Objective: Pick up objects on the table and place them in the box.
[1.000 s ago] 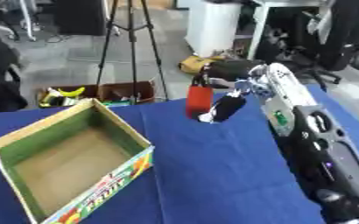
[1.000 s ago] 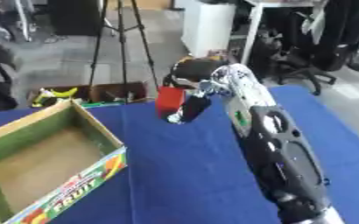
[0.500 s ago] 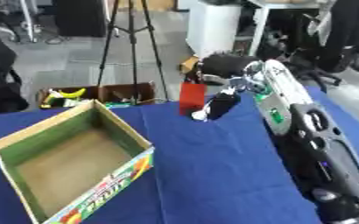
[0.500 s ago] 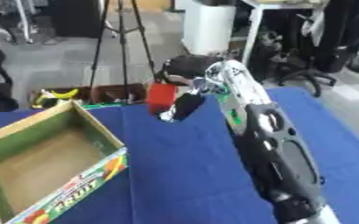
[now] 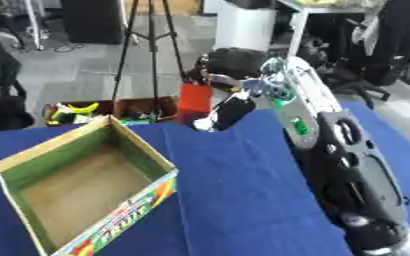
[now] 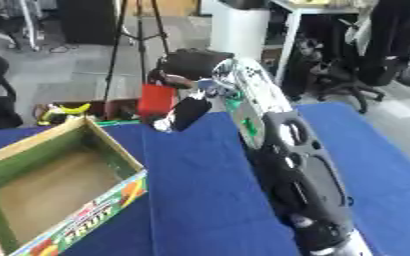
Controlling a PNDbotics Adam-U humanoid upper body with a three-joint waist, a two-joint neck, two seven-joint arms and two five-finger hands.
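Observation:
A red box-shaped object (image 5: 194,101) hangs in the air above the far edge of the blue table (image 5: 243,190), held by my right hand (image 5: 229,107), whose fingers curl round it. The right arm (image 5: 331,150) stretches in from the lower right. An open cardboard box (image 5: 77,182) with green inner walls and a fruit print on its side stands at the left, empty inside as far as I can see. The red object is up and to the right of the box's far corner. My left hand shows in neither view.
Beyond the table's far edge, on the floor, a low bin (image 5: 112,110) holds a yellow thing and other items. A tripod (image 5: 152,45), office chairs (image 5: 383,55) and a white cabinet (image 5: 248,25) stand behind.
My right hand has carried the red object leftward, nearer the box's far corner. The box has not moved.

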